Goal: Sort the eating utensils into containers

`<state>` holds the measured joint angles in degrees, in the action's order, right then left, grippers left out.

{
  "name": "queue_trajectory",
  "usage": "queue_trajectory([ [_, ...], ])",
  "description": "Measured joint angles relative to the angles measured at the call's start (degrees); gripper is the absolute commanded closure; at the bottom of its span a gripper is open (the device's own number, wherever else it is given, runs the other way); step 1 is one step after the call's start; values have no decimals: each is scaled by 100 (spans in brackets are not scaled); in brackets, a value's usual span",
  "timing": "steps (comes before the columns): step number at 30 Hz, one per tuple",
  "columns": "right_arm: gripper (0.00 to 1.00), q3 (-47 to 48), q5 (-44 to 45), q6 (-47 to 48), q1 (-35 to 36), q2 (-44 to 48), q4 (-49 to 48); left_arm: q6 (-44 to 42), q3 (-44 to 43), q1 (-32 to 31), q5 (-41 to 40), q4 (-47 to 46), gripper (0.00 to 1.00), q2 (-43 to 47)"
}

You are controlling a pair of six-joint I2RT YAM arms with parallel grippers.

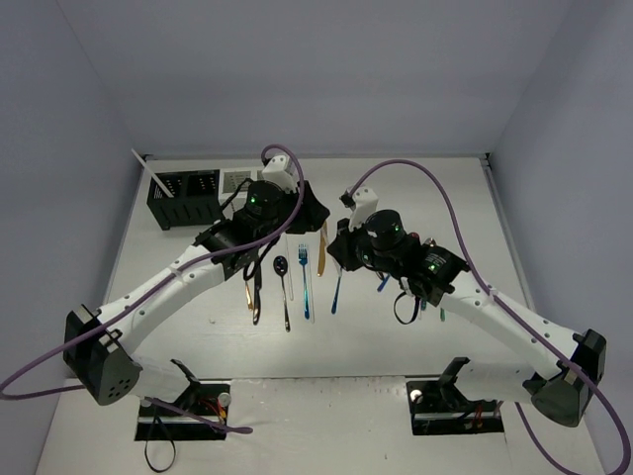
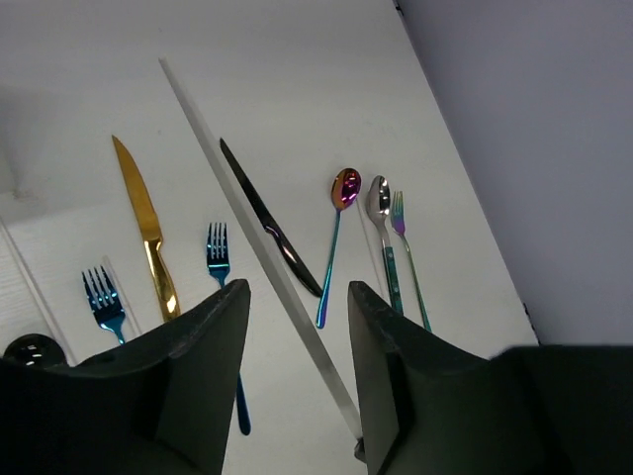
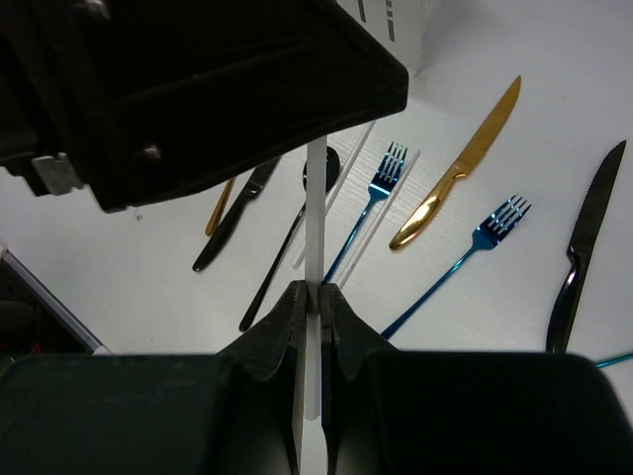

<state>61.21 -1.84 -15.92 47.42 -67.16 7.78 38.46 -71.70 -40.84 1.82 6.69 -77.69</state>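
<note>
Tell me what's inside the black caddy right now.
In the black caddy, one pale chopstick stands in the left compartment, leaning out to the left. Deeper down, both compartments are too dark to show anything else.

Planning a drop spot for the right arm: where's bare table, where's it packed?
Bare table at far right, between the right arm and the wall; the near strip between the cutlery row and the arm bases. Crowded: the centre under both arms, and the back left with the black caddy and white caddy.
</note>
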Motion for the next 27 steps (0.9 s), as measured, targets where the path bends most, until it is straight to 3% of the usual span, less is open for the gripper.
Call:
queue_trajectory([
  [2,97,0,-5,0,0,0,-21,43,0,-11,-17,-47,94,-86],
  [3,95,0,-5,0,0,0,-28,79,0,-13,-25,-81,99,-119],
  [5,87,-4,-50,-11,1,-8,-55,271,-4,-23,75,-261,100,-145],
  [10,36,-6,28,14,31,-21,-125,211,-18,-116,-34,-425,100,-94],
  [14,16,-43,252,61,28,14,-132,36,-4,-22,-331,-395,100,-84],
  [20,10,-302,649,54,6,221,-153,-377,-12,535,-685,-49,100,-19],
  [27,9,-710,1063,-189,-304,544,-104,-921,-344,2709,-1155,107,100,-27],
])
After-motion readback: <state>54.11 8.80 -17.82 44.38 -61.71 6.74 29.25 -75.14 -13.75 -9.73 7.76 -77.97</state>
